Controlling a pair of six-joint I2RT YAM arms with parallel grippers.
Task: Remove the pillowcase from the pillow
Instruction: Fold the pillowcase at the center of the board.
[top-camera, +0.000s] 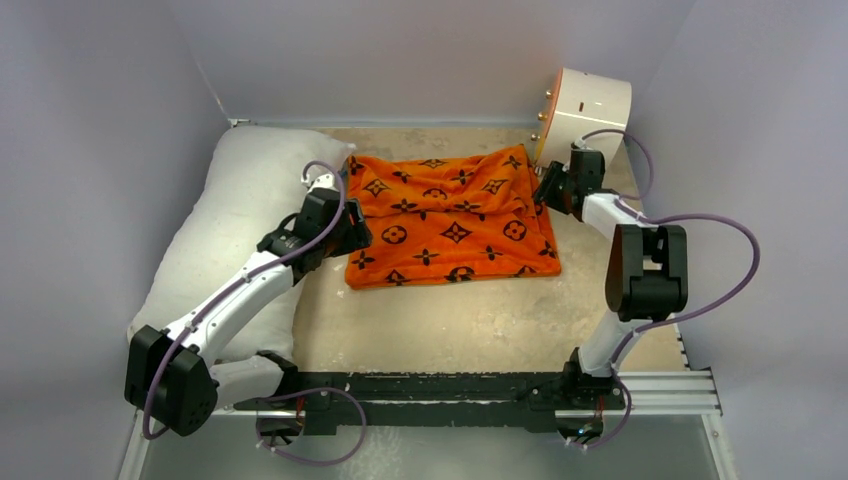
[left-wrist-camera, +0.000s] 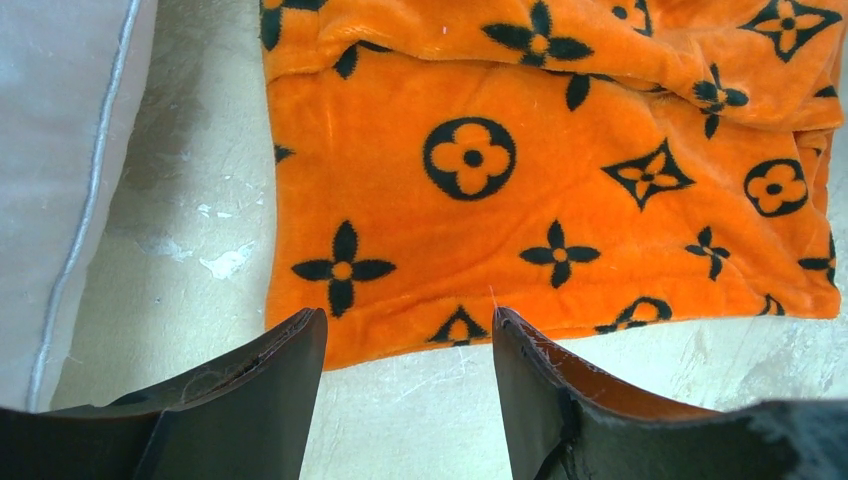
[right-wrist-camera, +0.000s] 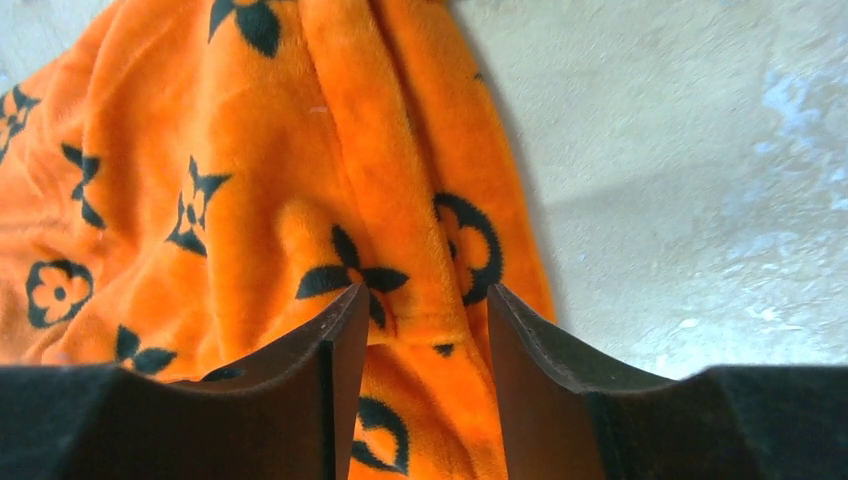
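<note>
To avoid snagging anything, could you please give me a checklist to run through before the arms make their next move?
1. Pillowcase off the pillow: ok, the pillow lies bare beside it on the table.
2. Left hand empty: ok, open, at the pillowcase's near edge.
3. Right hand free of fabric: cannot tell, open but astride a fold.
4. Right arm clear of the white cylinder: cannot tell, they look very close.

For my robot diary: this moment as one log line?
pillowcase: off, rumpled | pillow: bare, beside it | left gripper: open | right gripper: open over pillowcase
</note>
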